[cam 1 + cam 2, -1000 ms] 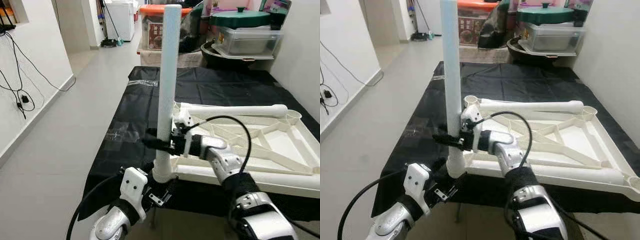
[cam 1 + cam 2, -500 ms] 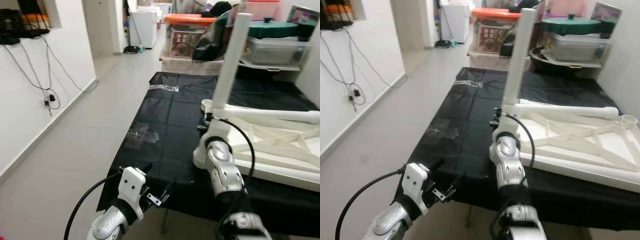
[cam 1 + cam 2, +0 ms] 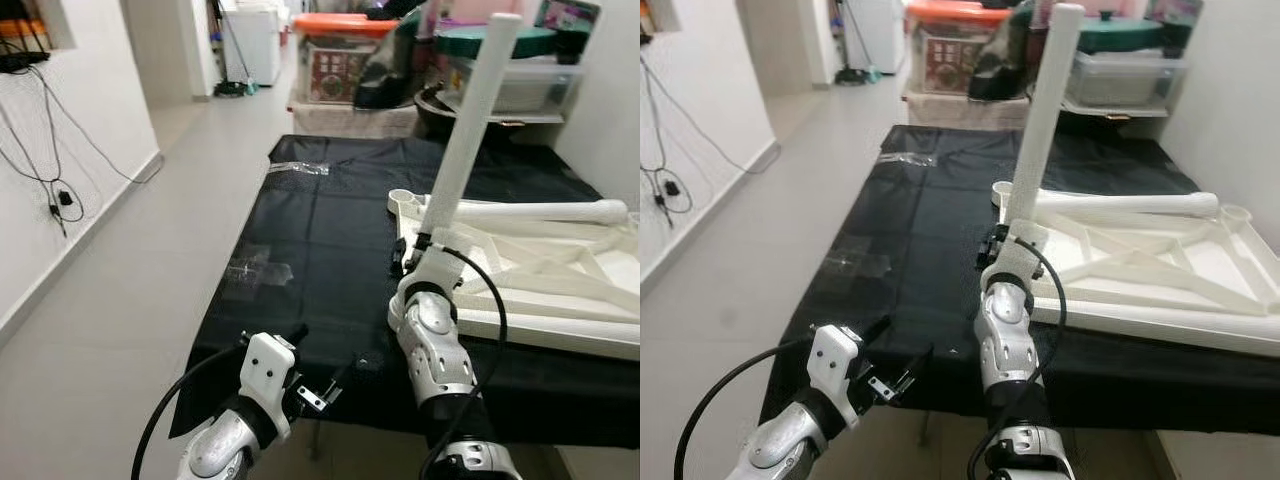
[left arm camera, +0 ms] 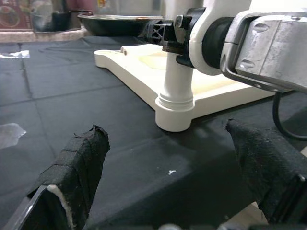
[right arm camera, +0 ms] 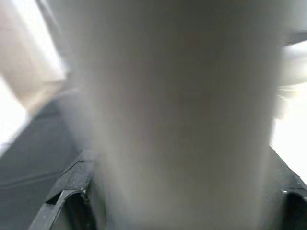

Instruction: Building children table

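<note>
The tabletop (image 3: 1160,290) lies upside down on the black-covered surface (image 3: 320,260), so its corner sockets face upward to receive legs. The right hand (image 3: 1002,245) is clamped on the upright leg (image 3: 468,125), which stands in the near corner socket, steadying it for seating. Two more legs lie across the tabletop. The left hand (image 4: 172,191) hovers near the surface edge, fingers apart, facing the socket.

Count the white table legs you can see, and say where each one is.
3: one leg stands upright in the tabletop's near corner socket, held by the right gripper; another lies across its far edge, and a third along its near edge. Others may be hidden.
</note>
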Motion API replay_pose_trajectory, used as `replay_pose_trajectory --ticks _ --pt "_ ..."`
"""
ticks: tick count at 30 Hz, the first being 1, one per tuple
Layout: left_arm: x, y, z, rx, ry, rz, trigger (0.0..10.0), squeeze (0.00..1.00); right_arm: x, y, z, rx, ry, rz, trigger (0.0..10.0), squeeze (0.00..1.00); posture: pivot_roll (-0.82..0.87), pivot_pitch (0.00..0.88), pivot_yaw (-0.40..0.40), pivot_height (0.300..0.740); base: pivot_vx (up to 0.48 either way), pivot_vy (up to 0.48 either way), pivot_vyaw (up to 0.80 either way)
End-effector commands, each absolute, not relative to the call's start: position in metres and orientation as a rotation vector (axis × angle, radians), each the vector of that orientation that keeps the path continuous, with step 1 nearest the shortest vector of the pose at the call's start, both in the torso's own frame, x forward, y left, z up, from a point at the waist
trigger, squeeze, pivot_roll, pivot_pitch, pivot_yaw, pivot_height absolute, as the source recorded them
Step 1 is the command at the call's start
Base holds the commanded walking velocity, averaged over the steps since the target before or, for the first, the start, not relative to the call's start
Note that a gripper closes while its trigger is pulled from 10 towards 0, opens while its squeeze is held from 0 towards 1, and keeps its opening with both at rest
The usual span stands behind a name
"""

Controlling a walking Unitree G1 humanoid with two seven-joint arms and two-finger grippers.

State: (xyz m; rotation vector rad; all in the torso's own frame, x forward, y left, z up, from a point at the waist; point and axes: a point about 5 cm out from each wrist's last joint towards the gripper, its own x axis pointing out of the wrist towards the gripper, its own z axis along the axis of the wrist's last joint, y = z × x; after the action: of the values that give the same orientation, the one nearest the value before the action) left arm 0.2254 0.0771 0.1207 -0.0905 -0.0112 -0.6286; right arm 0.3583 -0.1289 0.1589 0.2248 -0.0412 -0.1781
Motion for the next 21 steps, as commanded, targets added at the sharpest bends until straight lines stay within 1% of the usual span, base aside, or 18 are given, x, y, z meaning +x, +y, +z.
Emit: replay_pose_trajectory --ticks 1,2,3,5,6,7,8,9,10,12,14,15,16,18,21 --pt "0.225 0.077 0.117 -0.088 0.010 -0.626 10.0 0.00 0.362 -0.116 0.167 0.249 -0.074 -0.076 10.0 0.00 0.08 0.008 -0.031 0.740 0.000 0.000 0.00" --pt "0.225 0.077 0.116 -0.089 0.009 -0.626 10.0 0.00 0.363 -0.115 0.169 0.258 -0.090 0.001 10.0 0.00 0.08 0.008 -0.031 0.740 0.000 0.000 0.00" --pt "0.226 0.077 0.116 -0.089 0.009 -0.626 10.0 0.00 0.364 -0.114 0.170 0.279 -0.096 0.140 10.0 0.00 0.08 0.008 -0.030 0.740 0.000 0.000 0.00" --pt "0.226 0.077 0.116 -0.089 0.009 -0.626 10.0 0.00 0.364 -0.114 0.170 0.279 -0.096 0.140 10.0 0.00 0.08 0.008 -0.030 0.740 0.000 0.000 0.00" --pt "0.226 0.077 0.117 -0.090 0.009 -0.627 10.0 0.00 0.363 -0.114 0.173 0.248 -0.126 0.308 10.0 0.00 0.07 0.007 -0.029 0.740 0.000 0.000 0.00" --pt "0.226 0.077 0.117 -0.090 0.009 -0.627 10.0 0.00 0.363 -0.114 0.173 0.248 -0.126 0.308 10.0 0.00 0.07 0.007 -0.029 0.740 0.000 0.000 0.00" --pt "0.226 0.077 0.117 -0.091 0.009 -0.628 10.0 0.00 0.360 -0.114 0.174 0.208 -0.117 0.511 10.0 0.00 0.07 0.007 -0.026 0.740 0.000 0.000 0.00" --pt "0.226 0.077 0.117 -0.091 0.009 -0.628 10.0 0.00 0.360 -0.114 0.174 0.208 -0.117 0.511 10.0 0.00 0.07 0.007 -0.026 0.740 0.000 0.000 0.00" --pt "0.227 0.076 0.117 -0.091 0.009 -0.629 10.0 0.00 0.355 -0.113 0.173 0.165 -0.085 0.708 10.0 0.00 0.07 0.006 -0.026 0.740 0.000 0.000 0.00" --pt "0.227 0.076 0.117 -0.091 0.009 -0.629 10.0 0.00 0.355 -0.113 0.173 0.165 -0.085 0.708 10.0 0.00 0.07 0.006 -0.026 0.740 0.000 0.000 0.00" --pt "0.227 0.076 0.117 -0.093 0.008 -0.629 10.0 0.00 0.345 -0.109 0.170 0.110 0.006 1.007 10.0 0.00 0.08 0.005 -0.029 0.740 0.000 0.000 0.00" --pt "0.227 0.076 0.117 -0.093 0.008 -0.629 10.0 0.00 0.345 -0.109 0.170 0.110 0.006 1.007 10.0 0.00 0.08 0.005 -0.029 0.740 0.000 0.000 0.00" --pt "0.226 0.076 0.117 -0.096 0.008 -0.627 10.0 0.00 0.340 -0.102 0.169 0.066 0.070 1.193 10.0 0.00 0.08 0.005 -0.029 0.740 0.000 0.000 0.00" --pt "0.226 0.076 0.117 -0.096 0.008 -0.627 10.0 0.00 0.340 -0.102 0.169 0.066 0.070 1.193 10.0 0.00 0.08 0.005 -0.029 0.740 0.000 0.000 0.00" --pt "0.226 0.075 0.117 -0.097 0.007 -0.626 10.0 0.00 0.341 -0.098 0.169 0.043 0.085 1.268 10.0 0.00 0.09 0.006 -0.032 0.740 0.000 0.000 0.00"
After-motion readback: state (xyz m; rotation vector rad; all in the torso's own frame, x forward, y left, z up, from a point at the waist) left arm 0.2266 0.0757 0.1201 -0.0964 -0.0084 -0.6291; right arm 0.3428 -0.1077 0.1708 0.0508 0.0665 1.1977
